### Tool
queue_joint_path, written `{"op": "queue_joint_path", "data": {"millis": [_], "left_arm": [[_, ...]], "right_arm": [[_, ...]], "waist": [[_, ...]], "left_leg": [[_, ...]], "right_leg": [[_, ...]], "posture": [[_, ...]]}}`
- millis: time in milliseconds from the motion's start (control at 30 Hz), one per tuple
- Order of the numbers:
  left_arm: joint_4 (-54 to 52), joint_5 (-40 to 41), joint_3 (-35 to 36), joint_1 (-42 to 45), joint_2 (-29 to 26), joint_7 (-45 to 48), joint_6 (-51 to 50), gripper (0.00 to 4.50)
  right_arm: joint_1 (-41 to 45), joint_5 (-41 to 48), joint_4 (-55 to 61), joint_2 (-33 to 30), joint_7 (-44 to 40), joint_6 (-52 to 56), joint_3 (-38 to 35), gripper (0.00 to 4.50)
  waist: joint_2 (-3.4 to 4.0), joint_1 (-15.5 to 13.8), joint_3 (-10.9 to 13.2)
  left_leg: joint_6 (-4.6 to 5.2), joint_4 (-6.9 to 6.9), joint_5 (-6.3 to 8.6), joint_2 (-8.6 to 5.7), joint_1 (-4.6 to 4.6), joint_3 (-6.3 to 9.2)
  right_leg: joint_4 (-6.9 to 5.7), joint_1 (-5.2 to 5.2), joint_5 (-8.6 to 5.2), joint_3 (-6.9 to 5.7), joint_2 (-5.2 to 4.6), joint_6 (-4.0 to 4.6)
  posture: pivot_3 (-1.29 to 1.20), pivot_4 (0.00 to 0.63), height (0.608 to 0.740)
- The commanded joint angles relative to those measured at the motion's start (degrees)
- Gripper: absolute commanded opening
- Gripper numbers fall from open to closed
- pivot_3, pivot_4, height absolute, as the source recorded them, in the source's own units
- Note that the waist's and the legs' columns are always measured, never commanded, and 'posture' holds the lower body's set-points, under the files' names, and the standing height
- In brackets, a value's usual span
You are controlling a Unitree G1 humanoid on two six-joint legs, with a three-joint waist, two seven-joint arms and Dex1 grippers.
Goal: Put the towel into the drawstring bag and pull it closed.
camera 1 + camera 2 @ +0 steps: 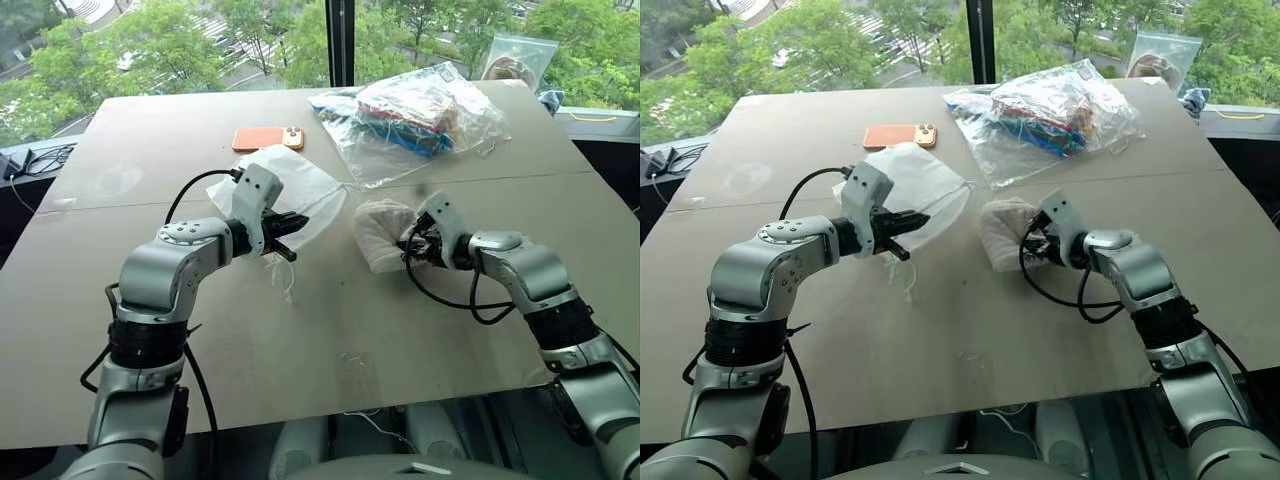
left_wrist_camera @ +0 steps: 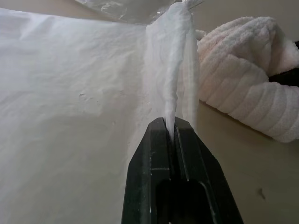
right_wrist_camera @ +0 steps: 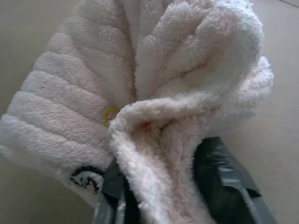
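The drawstring bag (image 1: 300, 188) lies white and thin on the table, left of centre. My left gripper (image 1: 298, 222) is shut on the bag's near edge, and the left wrist view shows a fold of the drawstring bag (image 2: 170, 70) pinched between the fingers (image 2: 152, 154). A thin white cord (image 1: 288, 278) trails from the bag toward the front. The towel (image 1: 380, 232), a white ribbed bundle, sits just right of the bag. My right gripper (image 1: 412, 245) is closing on the towel's right side. In the right wrist view a fold of the towel (image 3: 154, 130) sits between its fingers (image 3: 224, 177).
An orange phone (image 1: 268, 137) lies behind the drawstring bag. A big clear plastic bag of colourful items (image 1: 420, 115) rests at the back right, with another clear bag (image 1: 520, 58) propped by the window. The tabletop (image 1: 330, 350) runs open toward its front edge.
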State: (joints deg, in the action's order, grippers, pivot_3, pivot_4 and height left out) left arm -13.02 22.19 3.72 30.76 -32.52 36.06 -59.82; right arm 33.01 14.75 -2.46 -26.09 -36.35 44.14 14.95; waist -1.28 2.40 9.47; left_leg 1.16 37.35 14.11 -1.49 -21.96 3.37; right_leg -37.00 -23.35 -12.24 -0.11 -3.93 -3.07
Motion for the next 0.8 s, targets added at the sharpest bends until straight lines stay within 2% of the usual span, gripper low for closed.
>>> {"op": "queue_joint_path", "data": {"millis": [33,167,300,467,600,800], "left_arm": [[-1.3,2.0,2.1,1.5,0.2,-0.5,0.1,0.0],[-0.2,3.5,2.2,1.6,1.0,0.5,1.8,0.0],[1.5,2.3,-1.0,2.6,0.3,1.7,4.1,0.0],[2.0,0.8,-4.8,3.2,-0.3,3.2,7.5,0.0],[2.6,0.8,-5.2,4.0,-0.6,4.1,9.0,0.0],[3.3,0.1,-4.3,5.1,-0.9,3.3,9.6,0.0]], "right_arm": [[-4.9,1.7,6.0,-0.1,-2.9,-3.3,-1.1,0.01],[-9.9,11.9,17.8,1.3,-5.8,0.6,-7.9,0.01],[-12.7,16.4,26.8,3.8,-3.7,1.9,-9.0,0.01],[-10.5,13.6,26.5,11.2,5.8,1.8,-7.7,0.01],[-7.2,6.7,18.1,17.0,17.2,3.0,-6.8,0.01],[-6.5,4.3,16.0,17.9,21.1,10.1,-5.9,0.01]], "waist": [[0.0,-0.2,0.0],[0.04,-0.4,0.1],[0.06,-0.4,0.1],[0.07,-0.5,0.1],[0.08,-0.5,0.1],[0.1,-0.8,0.1]], "left_leg": [[0.0,0.0,0.0,0.0,-0.01,0.0],[0.0,0.0,0.0,0.0,-0.15,0.02],[0.0,0.01,0.0,-0.01,-0.37,0.04],[-0.01,0.01,0.0,-0.01,-0.37,0.09],[-0.03,0.01,-0.01,-0.04,-0.4,0.06],[-0.26,0.01,-0.15,-0.15,-0.6,0.1]], "right_leg": [[0.0,0.0,0.0,-0.01,-0.01,0.0],[0.01,-0.1,0.0,-0.02,-0.03,0.0],[0.01,-0.33,0.01,-0.02,-0.04,0.0],[0.0,-0.34,0.01,-0.06,-0.04,0.0],[0.01,-0.38,0.01,-0.03,-0.05,0.01],[0.02,-0.54,0.01,-0.06,-0.11,0.01]], "posture": [[0.0,0.15,0.74],[0.0,0.15,0.74],[0.0,0.15,0.74],[0.0,0.15,0.74],[0.0,0.15,0.74],[0.0,0.15,0.74]]}}
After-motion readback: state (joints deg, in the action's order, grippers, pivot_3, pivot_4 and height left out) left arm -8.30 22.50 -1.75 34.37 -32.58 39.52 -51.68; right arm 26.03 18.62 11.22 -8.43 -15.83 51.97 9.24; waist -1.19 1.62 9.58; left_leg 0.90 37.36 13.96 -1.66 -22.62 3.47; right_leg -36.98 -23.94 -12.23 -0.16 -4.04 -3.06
